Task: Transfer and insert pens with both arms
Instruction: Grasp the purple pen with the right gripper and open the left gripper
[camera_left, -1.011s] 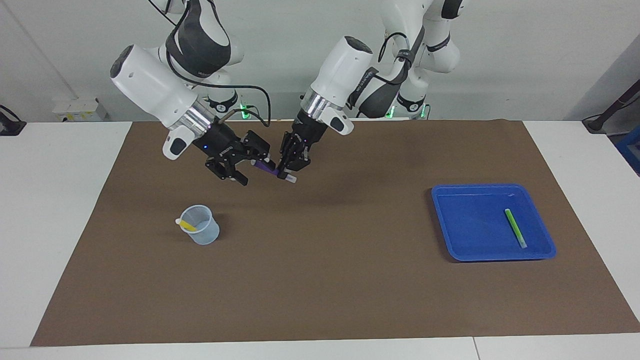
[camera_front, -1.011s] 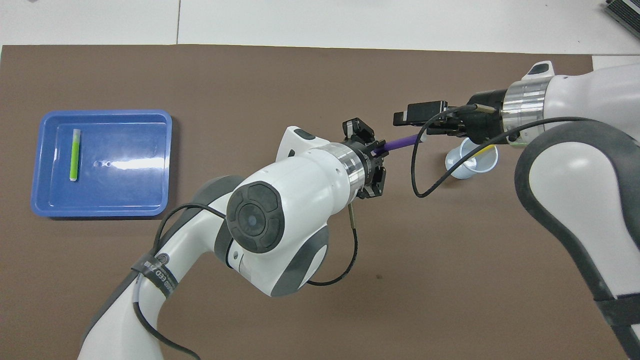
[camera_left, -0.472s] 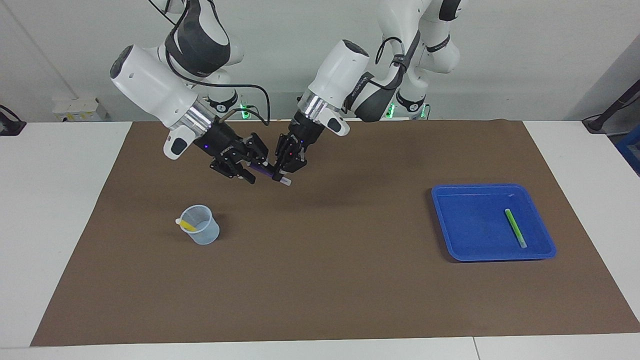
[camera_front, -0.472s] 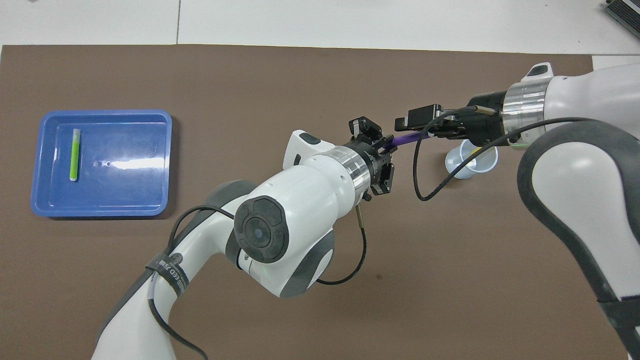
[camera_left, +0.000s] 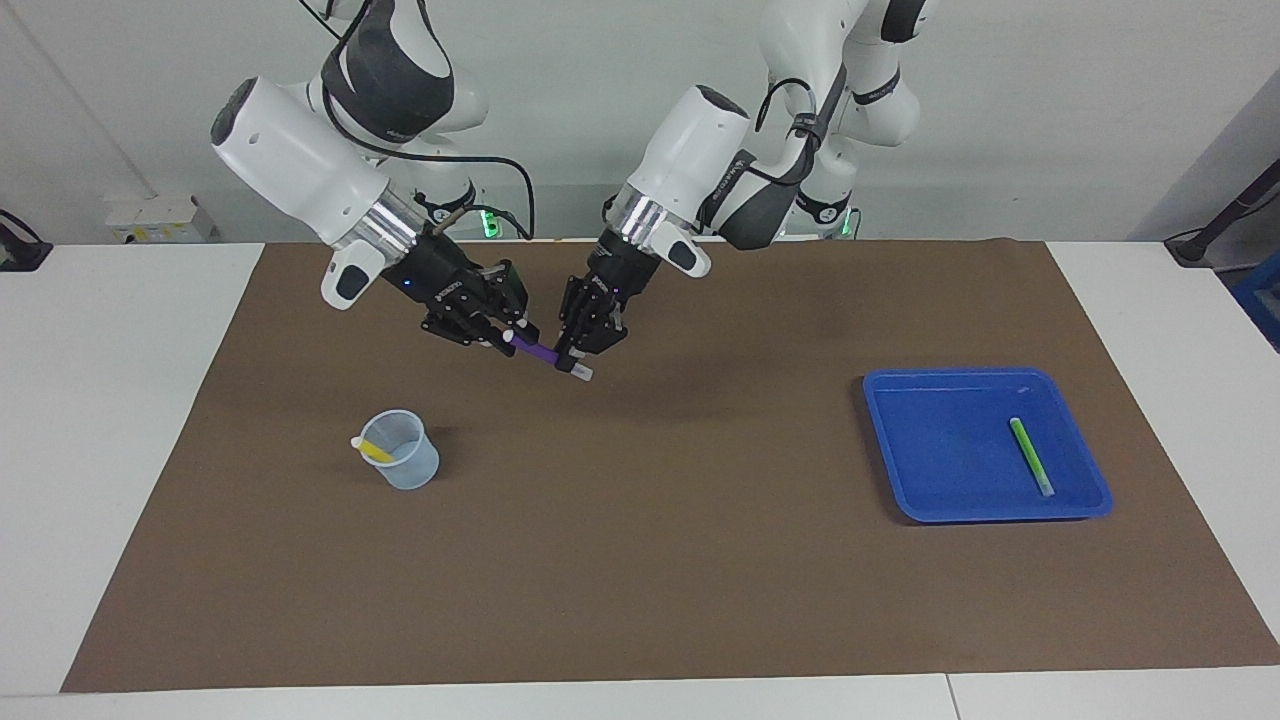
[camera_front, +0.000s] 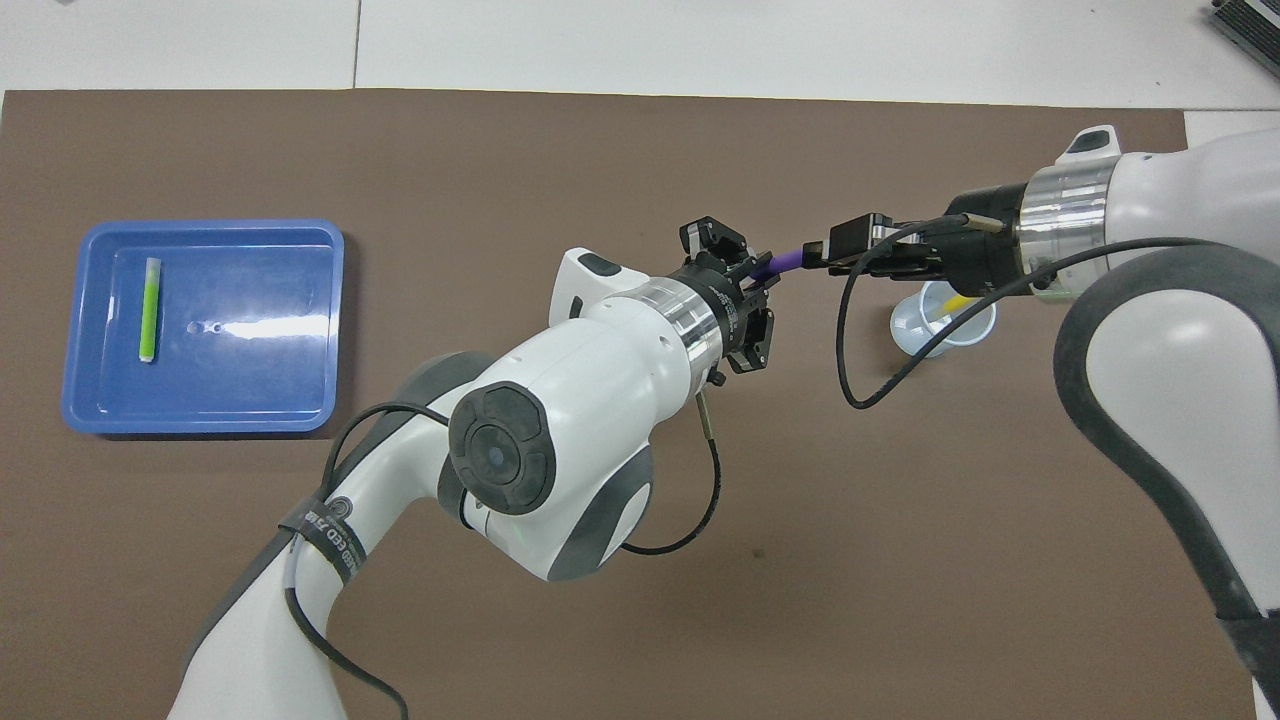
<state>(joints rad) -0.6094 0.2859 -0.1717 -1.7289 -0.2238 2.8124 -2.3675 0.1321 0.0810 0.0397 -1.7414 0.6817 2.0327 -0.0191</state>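
The purple pen (camera_left: 538, 351) (camera_front: 790, 260) hangs in the air over the brown mat, tilted, between both grippers. My left gripper (camera_left: 574, 356) (camera_front: 757, 276) is shut on it near its pale cap end. My right gripper (camera_left: 511, 336) (camera_front: 823, 248) has its fingers part open around the pen's other end. The yellow pen (camera_left: 375, 450) (camera_front: 957, 299) leans inside a clear cup (camera_left: 408, 468) (camera_front: 922, 337) toward the right arm's end of the table. The green pen (camera_left: 1030, 457) (camera_front: 150, 310) lies in the blue tray (camera_left: 935, 490) (camera_front: 250, 400) toward the left arm's end.
A brown mat (camera_left: 640, 560) (camera_front: 500, 150) covers most of the white table. The cup stands on it farther from the robots than the two grippers. The right arm's cable (camera_front: 850, 350) loops down beside the cup in the overhead view.
My right gripper moved in along the purple pen and its fingers closed partway from wide apart around the pen's end. My left gripper kept its hold and shifted slightly.
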